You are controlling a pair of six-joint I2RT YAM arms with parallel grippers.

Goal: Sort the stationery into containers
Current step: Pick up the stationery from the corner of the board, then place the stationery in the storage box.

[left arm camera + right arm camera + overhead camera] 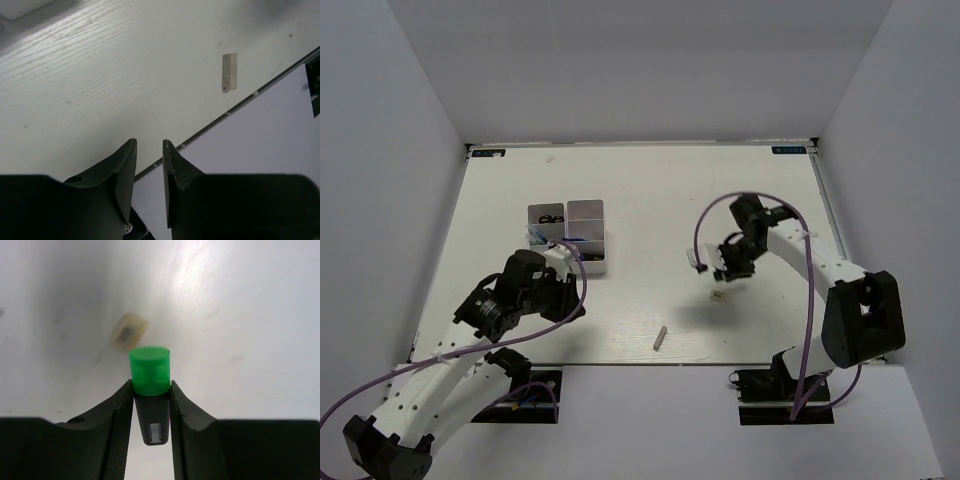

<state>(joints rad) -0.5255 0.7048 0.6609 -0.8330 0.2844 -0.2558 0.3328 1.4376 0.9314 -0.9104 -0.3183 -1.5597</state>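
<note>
Right gripper [150, 385]: both fingers pressed flat against the black barrel of one green highlighter [149, 371], clamped just below its green cap, which sticks out past the fingertips and points at the table [650, 190]. The highlighter is held clear of the surface. Beyond the cap, one tiny beige cube [129, 331] lies on the bare tabletop, near the gripper but not touching it. The right arm [860, 310] rises from its base at the near right corner, folds at a raised elbow and reaches inward to the right-centre of the table with its wrist bent down; a purple cable [705, 222] arcs over it. Left gripper [149, 145]: fingers parted by a narrow gap with nothing between them, aimed down at the near strip of the table, close to its front edge. One short grey stick [229, 71] lies alone ahead of those fingers, well apart from them and just inside the table edge. The left arm [450, 375] stretches diagonally from the near left corner, its wrist hanging over the near end of one white tray [568, 205]. Three of the tray's compartments show clearly, with dark items in the far left one; the arm only partly covers the rest.
</note>
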